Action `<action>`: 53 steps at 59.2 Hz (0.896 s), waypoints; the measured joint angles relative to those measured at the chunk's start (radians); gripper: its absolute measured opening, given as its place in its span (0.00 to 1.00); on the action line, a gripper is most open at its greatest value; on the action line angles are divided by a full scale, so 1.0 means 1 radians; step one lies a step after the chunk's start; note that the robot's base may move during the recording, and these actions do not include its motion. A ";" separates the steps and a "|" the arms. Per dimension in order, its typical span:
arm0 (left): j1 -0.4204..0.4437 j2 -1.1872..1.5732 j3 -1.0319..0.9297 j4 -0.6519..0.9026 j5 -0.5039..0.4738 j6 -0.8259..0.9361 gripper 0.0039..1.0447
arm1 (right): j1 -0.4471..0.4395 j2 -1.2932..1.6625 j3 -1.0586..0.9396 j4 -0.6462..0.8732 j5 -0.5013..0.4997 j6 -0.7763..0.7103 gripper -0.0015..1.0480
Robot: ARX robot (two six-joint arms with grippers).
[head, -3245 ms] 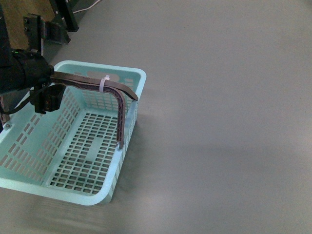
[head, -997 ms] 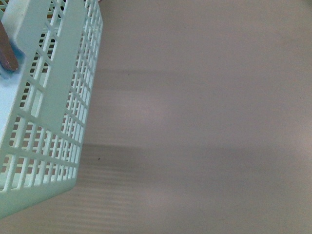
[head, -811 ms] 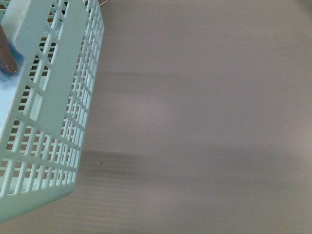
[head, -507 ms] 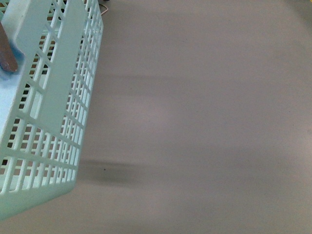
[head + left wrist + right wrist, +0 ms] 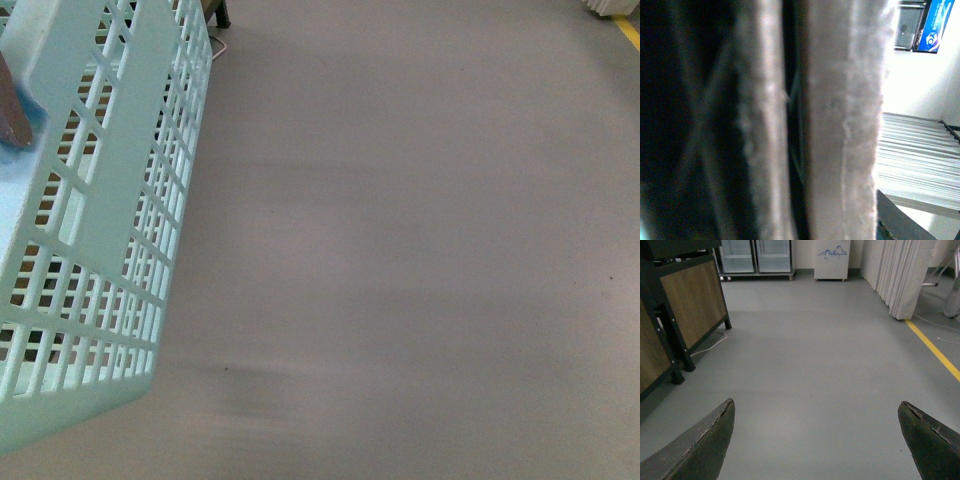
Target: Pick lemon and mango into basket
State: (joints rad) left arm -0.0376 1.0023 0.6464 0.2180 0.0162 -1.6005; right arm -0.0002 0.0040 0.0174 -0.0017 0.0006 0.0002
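The light turquoise basket (image 5: 90, 210) fills the left of the front view, lifted close to the camera with its slotted side facing me. A brown handle end (image 5: 12, 105) shows at the far left edge. My left gripper is shut on the basket; its wrist view is filled by the blurred brown handle strips (image 5: 835, 125) right against the lens, and only a dark fingertip of the gripper shows at the lower right. My right gripper (image 5: 817, 407) is open and empty above bare grey floor, both fingertips (image 5: 715, 435) showing. No lemon and no mango is in view.
Grey floor (image 5: 420, 250) spreads to the right of the basket. In the right wrist view, wood-panelled black-framed stands (image 5: 687, 310) are on one side, a yellow floor line (image 5: 932, 350) and curtains (image 5: 895, 275) on the other, glass-door cabinets (image 5: 755, 257) at the far wall.
The basket was standing on the floor 3.2 s ago and is now lifted close to the camera. Over the last second the floor has slid past in the view.
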 joint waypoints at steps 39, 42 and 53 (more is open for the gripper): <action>0.000 0.000 0.001 0.000 0.000 0.000 0.28 | 0.000 0.000 0.000 0.000 0.000 0.000 0.92; 0.000 0.000 0.001 0.000 0.000 0.000 0.28 | 0.000 0.000 0.000 0.000 0.000 0.000 0.92; 0.000 0.000 0.001 0.000 0.000 0.000 0.28 | 0.000 0.000 0.000 0.000 0.000 0.000 0.92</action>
State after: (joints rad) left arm -0.0372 1.0023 0.6476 0.2180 0.0162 -1.6009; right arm -0.0002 0.0040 0.0174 -0.0017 0.0002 0.0006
